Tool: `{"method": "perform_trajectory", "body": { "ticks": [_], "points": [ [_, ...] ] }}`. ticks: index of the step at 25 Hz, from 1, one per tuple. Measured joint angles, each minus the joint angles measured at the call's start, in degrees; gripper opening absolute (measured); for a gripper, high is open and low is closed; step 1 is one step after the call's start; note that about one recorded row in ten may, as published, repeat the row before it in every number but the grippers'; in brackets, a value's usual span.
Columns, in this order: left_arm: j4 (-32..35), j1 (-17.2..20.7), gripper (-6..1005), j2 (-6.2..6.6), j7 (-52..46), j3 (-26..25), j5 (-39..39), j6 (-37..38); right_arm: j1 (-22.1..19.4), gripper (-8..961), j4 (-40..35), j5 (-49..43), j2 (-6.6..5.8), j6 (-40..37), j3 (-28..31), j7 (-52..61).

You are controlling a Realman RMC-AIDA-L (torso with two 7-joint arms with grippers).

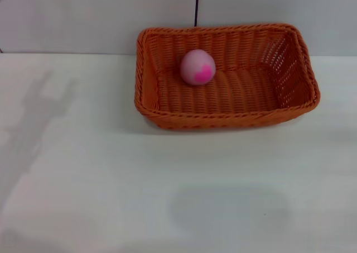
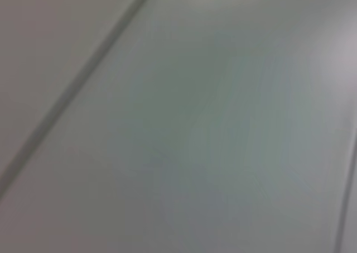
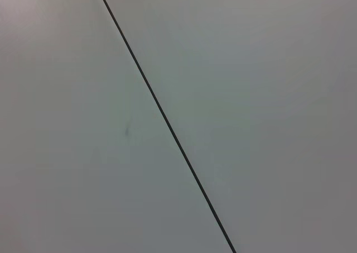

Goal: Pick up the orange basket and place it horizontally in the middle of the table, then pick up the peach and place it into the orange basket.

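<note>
We find the peach (image 1: 197, 67) resting inside the orange basket (image 1: 167, 117), lengthwise on the counter (image 1: 167, 197). Both steps look done; left fingers opening; right arm not visible, its fingers' state unknown.

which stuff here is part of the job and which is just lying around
Part of the job:
- orange basket, lying lengthwise at the far side of the table
- peach, resting inside the basket toward its back wall

Just lying about:
- nothing else lies on the table; behind it only a grey wall with a dark seam. The right gripper doesn't show in any view.
</note>
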Motion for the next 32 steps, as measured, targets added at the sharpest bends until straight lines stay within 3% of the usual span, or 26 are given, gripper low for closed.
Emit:
{"method": "perform_trajectory", "body": {
  "ticks": [3, 10, 32],
  "points": [
    [1.1, 2.0, 814, 0.02, 4.6, -0.1, -4.6, -2.7, 0.1, 423, 0.0, 0.0, -0.01, 0.0, 0.0, 0.0],
    [3.8, 2.5, 814, -0.10, 11.3, -0.9, -7.7, -5.4, 0.3, 423, 0.0, 0.1, 0.02, 0.0, 0.1, 0.0],
    [4.7, 1.6, 814, 0.00, 11.3, -0.9, -7.8, -5.8, 0.6, 423, 0.2, 0.1, 0.16, 1.5, 1.6, 0.0]
  ]
}}
